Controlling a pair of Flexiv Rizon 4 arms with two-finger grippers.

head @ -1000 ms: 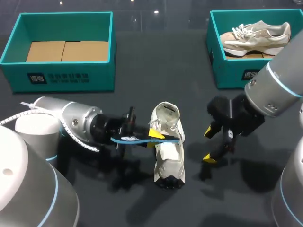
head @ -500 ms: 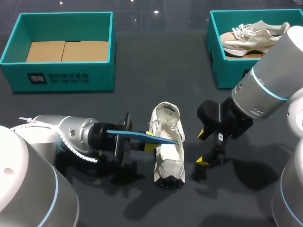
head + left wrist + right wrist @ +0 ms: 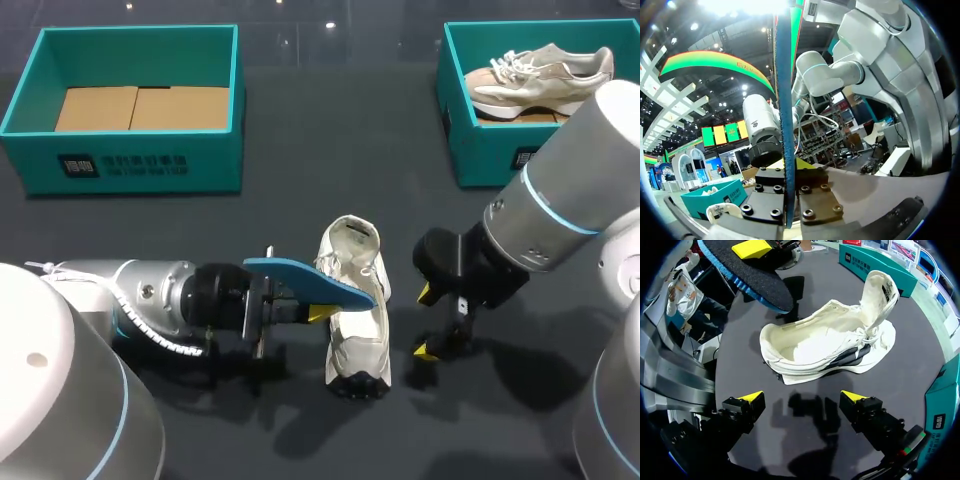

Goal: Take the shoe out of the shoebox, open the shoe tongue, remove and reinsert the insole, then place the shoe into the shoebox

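Observation:
A white shoe (image 3: pixel 355 310) lies on the dark table at the centre, its tongue pulled open and its inside bare (image 3: pixel 815 342). My left gripper (image 3: pixel 315 310) is shut on a blue insole (image 3: pixel 305 278), held just above the shoe's left side. In the left wrist view the insole (image 3: pixel 785 100) stands edge-on, clamped in the left gripper (image 3: pixel 788 167). My right gripper (image 3: pixel 424 322) hangs open just right of the shoe. From the right wrist view its tips (image 3: pixel 803 397) straddle bare table in front of the shoe's side, with the insole (image 3: pixel 747 272) beyond.
A teal shoebox (image 3: pixel 130 165) with cardboard in its bottom stands at the back left. A second teal shoebox (image 3: pixel 460 140) at the back right holds a beige shoe (image 3: pixel 540 75). Open table lies in front of and between the boxes.
The left gripper has turned the insole so its blue face shows. The right arm has shifted left and down, closer to the shoe, still open.

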